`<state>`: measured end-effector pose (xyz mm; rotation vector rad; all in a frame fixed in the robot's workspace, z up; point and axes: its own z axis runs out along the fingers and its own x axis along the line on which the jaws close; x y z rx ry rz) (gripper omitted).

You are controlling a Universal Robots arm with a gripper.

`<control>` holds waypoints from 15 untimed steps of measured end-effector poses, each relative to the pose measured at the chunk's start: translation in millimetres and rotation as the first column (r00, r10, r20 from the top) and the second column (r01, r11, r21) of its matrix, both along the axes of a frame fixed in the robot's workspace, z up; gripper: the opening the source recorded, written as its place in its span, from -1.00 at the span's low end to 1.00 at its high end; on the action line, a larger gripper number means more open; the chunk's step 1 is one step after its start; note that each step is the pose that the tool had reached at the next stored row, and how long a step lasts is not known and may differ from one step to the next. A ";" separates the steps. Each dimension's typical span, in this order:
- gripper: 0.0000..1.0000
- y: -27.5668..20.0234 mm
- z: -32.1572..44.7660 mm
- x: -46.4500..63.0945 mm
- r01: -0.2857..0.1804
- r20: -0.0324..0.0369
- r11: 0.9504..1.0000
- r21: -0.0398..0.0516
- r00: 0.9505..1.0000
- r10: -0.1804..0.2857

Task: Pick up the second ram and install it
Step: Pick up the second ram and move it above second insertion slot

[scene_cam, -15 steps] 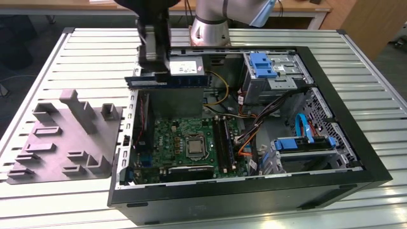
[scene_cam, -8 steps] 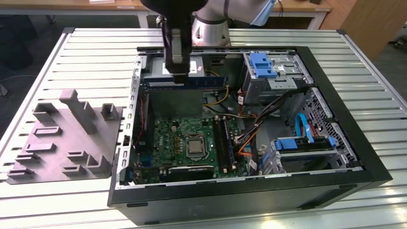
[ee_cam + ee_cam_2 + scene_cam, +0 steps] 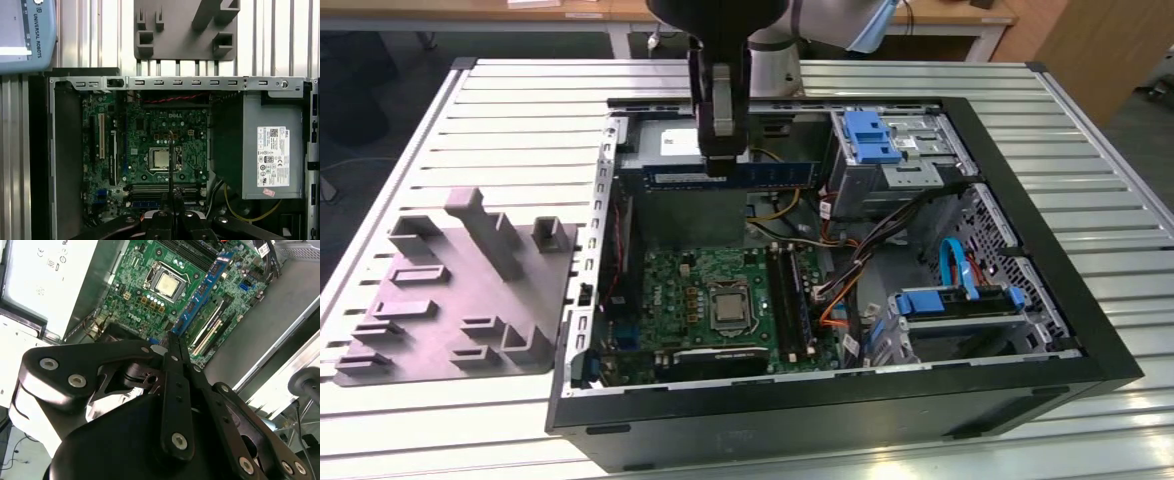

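Grey fixture plate: far out on the exterior view's left, lying flat on the slatted table beside the open computer case.
Power-supply box: grey, at the back of the case, and the action hangs over the motherboard beside it.
Gripper: down from above, jaws clamped hard on the stick. In the second wrist view the gripper shows no gap at all.
Second ram: up in the air in that grip, level and on edge above the motherboard, well apart from the board below. In the second wrist view its blue edge runs out ahead of the fingertips.
Hold point: pinched across its flat faces, a little toward the end on the exterior view's left, so the longer part juts out to the right.
Handling: by the look of it light, thin and stiff, but delicate. The chips and the contact edge want no pressure, so the flat faces near the top edge are the place to hold. That off-centre grip could let it tip under a push.
Motherboard: green, on the case floor, with the long black slots toward the exterior view's right.
Drive cage: blue-fronted, further right, clear of the stick.
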<state>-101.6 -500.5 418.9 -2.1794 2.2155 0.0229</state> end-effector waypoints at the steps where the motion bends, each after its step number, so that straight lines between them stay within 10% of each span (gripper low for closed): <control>1: -0.77 0.0 0.0 0.0 0.000 0.000 1.000 0.000 1.000 0.000; 15: -0.77 0.1 -19.9 4.4 0.000 0.000 1.000 0.000 1.000 0.000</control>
